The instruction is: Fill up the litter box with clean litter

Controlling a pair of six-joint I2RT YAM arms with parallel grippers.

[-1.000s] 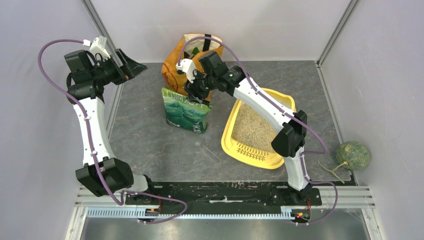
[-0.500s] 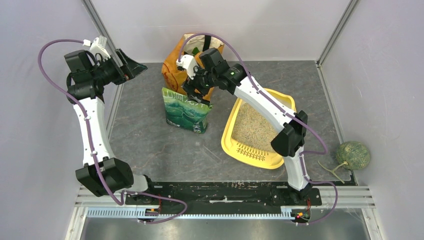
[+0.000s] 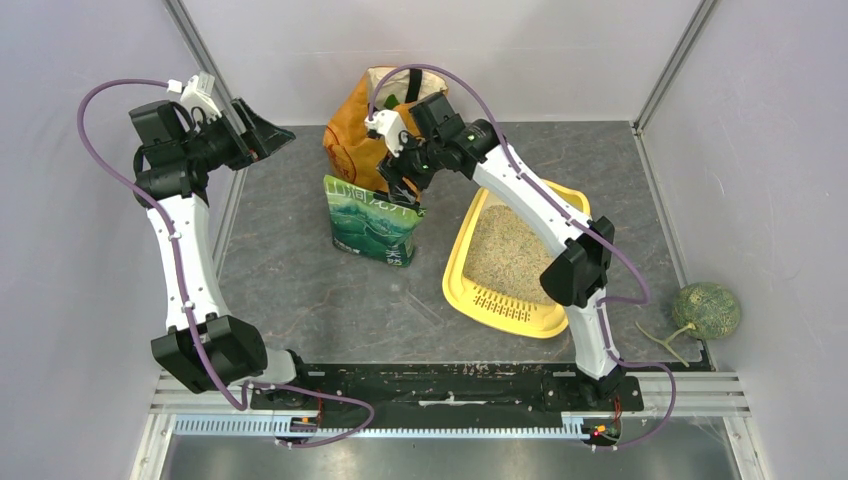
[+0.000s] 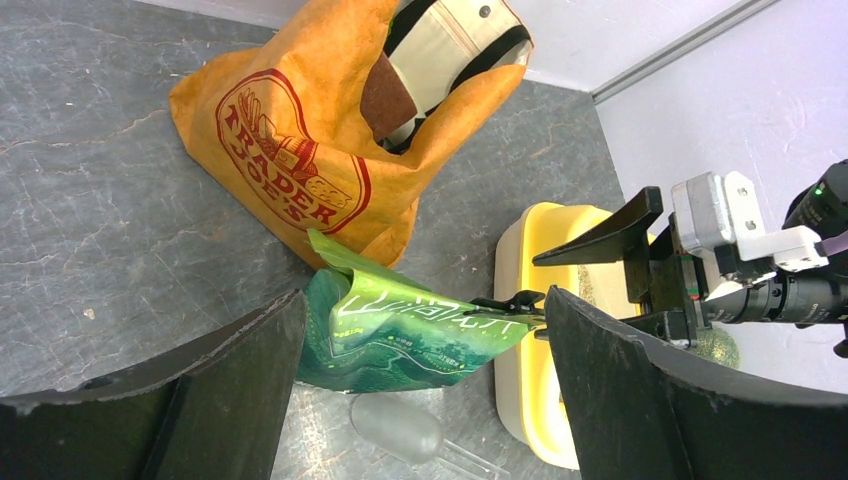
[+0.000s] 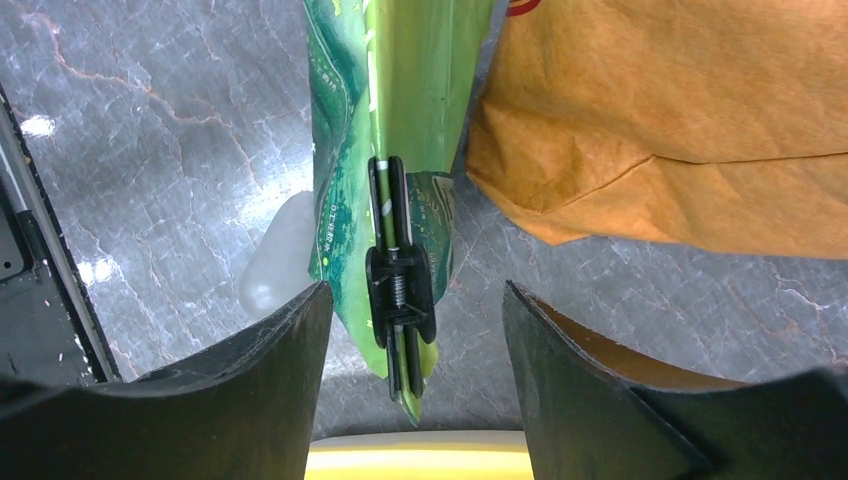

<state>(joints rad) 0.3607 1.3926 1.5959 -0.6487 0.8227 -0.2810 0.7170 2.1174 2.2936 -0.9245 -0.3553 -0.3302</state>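
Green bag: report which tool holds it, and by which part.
Neither. The right tool stands open astride the black clip atop the green bag, not gripping it; the left tool is open, empty.

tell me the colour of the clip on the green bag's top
Black: the spring clip on the green printed plastic bag shows best in the right wrist view.
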